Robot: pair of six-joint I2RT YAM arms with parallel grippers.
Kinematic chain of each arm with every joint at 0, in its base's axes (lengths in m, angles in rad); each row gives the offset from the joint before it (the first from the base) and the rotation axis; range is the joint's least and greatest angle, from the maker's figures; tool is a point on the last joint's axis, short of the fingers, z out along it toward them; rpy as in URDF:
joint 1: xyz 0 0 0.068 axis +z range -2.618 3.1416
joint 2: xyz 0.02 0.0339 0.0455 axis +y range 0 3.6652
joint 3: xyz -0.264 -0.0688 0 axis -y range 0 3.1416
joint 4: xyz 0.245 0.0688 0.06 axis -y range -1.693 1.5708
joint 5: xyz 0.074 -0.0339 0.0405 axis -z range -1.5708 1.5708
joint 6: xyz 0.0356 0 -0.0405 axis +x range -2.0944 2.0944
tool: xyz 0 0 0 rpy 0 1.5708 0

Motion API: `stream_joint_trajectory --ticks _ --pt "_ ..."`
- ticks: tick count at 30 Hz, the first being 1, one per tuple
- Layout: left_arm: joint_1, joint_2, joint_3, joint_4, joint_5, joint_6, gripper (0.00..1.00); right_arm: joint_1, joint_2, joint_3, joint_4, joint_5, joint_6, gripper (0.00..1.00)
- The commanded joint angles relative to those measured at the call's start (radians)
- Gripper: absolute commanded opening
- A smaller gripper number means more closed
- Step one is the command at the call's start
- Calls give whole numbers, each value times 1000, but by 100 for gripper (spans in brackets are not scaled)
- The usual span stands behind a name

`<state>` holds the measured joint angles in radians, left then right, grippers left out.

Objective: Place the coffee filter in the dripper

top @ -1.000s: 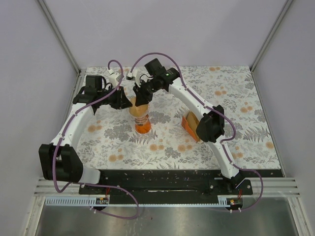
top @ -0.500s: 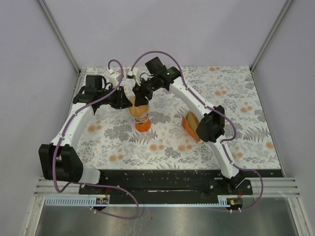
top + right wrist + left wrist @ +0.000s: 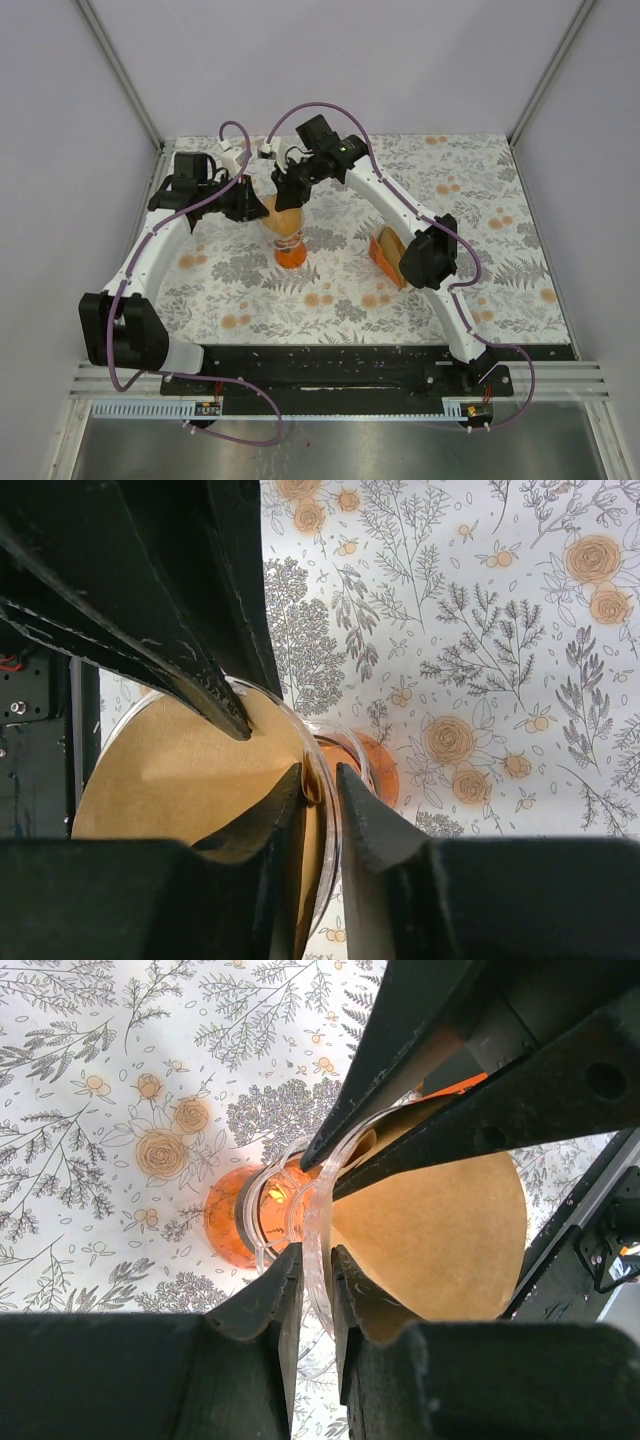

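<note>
Left wrist, left claw (image 3: 315,1260) pinching dripper (image 3: 235,1222) rim

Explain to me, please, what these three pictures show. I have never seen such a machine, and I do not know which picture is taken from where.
You see two robot arms bolted to the near edge of a flower-patterned table. The wide picture comes from a fixed camera above and behind them. The two close pictures come from small cameras on the wrists, so each shows its own black fingers at the bottom. In the middle stands a clear coffee dripper with an orange base. A brown paper filter sits inside its funnel. The left hand and the right hand each pinch the dripper's rim from a different side, one finger inside and one outside. Further right in the wide picture stands an orange holder, partly hidden by the right arm.
</note>
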<state>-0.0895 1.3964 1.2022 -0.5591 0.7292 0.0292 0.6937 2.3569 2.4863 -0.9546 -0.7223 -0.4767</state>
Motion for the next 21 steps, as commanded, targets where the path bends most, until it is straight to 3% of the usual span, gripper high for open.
stream_joint_trajectory --ticks 1,6,8,9,10,12,13,16,21 --pt "8 -8 17 13 3 15 20 -10 -58 13 36 -8 10 19" --pt "7 -8 17 14 4 15 20 -10 -57 10 43 -11 12 4" --pt "7 -8 17 14 4 14 20 -8 -59 5 45 -9 9 2" --pt "7 -8 17 14 3 15 20 -10 -62 3 43 -6 7 5" --pt "7 -10 17 14 4 15 20 -8 -64 2 42 -2 7 14" --pt "7 -7 19 14 6 15 20 -10 -67 -1 43 12 4 53" --pt "8 -8 17 14 6 14 20 -10 -70 -1 43 18 3 59" --pt "7 -7 16 14 9 15 20 -11 -80 8 43 18 1 64" --pt "7 -8 19 14 7 14 20 -17 -100 19 59 -14 6 62"
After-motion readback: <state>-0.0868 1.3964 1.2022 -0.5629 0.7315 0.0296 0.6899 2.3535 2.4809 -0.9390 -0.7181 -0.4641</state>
